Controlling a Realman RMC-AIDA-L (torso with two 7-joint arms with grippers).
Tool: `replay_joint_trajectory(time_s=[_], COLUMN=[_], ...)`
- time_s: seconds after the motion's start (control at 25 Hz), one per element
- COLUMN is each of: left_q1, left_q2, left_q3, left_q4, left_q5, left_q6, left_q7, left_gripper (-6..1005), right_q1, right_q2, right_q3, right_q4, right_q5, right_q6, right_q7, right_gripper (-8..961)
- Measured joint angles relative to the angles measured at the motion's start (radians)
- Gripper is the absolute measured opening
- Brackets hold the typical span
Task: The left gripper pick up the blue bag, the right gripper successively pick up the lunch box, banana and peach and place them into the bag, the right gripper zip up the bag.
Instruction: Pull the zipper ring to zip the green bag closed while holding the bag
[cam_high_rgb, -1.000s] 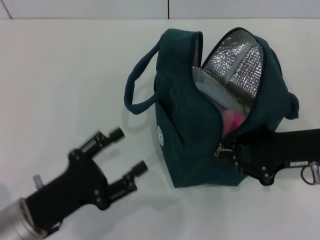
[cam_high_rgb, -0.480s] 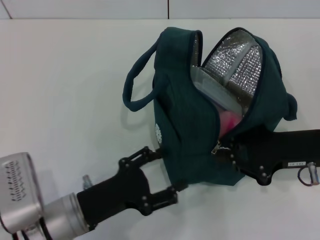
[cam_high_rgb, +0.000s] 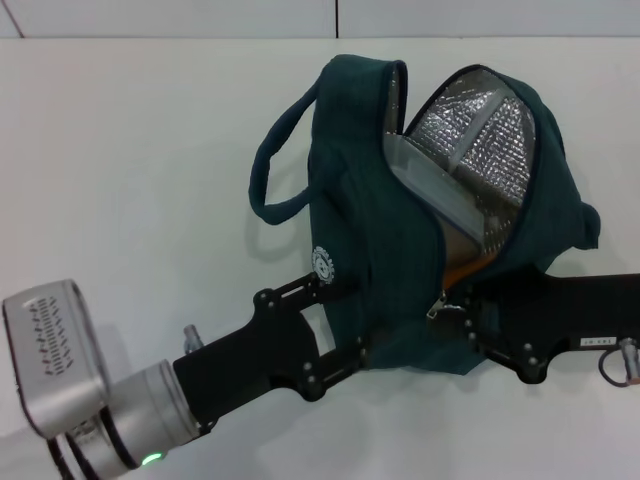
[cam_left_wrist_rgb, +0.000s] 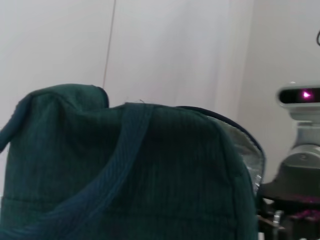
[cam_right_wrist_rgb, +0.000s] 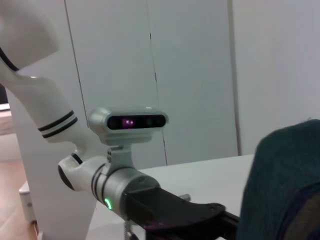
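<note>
Now the blue bag (cam_high_rgb: 400, 220) stands upright on the white table (cam_high_rgb: 130, 150), mouth gaping toward the far right, its silver lining (cam_high_rgb: 475, 125) catching the light and the lunch box (cam_high_rgb: 435, 195) tucked inside with a sliver of orange showing below it (banana or peach, I cannot tell which). Its carry handle (cam_high_rgb: 280, 170) loops out to my left, hanging clear of the table. My left gripper (cam_high_rgb: 345, 315) has its fingers spread around the bag's near bottom corner, one finger against the side panel by the round white logo (cam_high_rgb: 324, 262), the other under the lower edge; whether they have bitten down on the fabric I cannot tell, though they look open about it. My right gripper (cam_high_rgb: 462, 315) sits at the near end of the opening, right at the zipper pull (cam_high_rgb: 437, 307), and its fingertips, though hard to make out against the dark cloth, are closed, most likely on the pull. By my reading the loading is done or nearly so, and the zipping step is in hand. What comes next, I judge, calls for the left to brace the bag firmly while the right pinches the pull and draws it along the curved track toward the far end, keeping the lining and lunch box clear of the teeth.
</note>
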Motion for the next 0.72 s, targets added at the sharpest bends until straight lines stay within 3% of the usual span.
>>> replay_joint_trajectory(time_s=[0.2,0.44,0.72], left_q1=[-0.012,-0.026,-0.041], left_q2=[0.001,0.001,0.003], left_q3=[-0.001,-0.001,0.007], left_q4=[0.009,0.009,0.008], left_q5=[0.001,-0.002,0.005], left_q6=[-0.022,-0.025,-0.025], left_q7=[0.001,0.002,0.049], left_gripper=[619,350,146], right_q1=[-0.001,-0.003,0.006], right_q2=[-0.003,-0.006,-0.019], right_q3=[0.001,0.005,0.01], right_q4=[0.019,0.044,0.062], right_q5=[0.007,0.008,0.009], right_q6=[-0.004,-0.006,-0.02], right_q7=[0.0,0.017,0.163], right_gripper=[19,19,19])
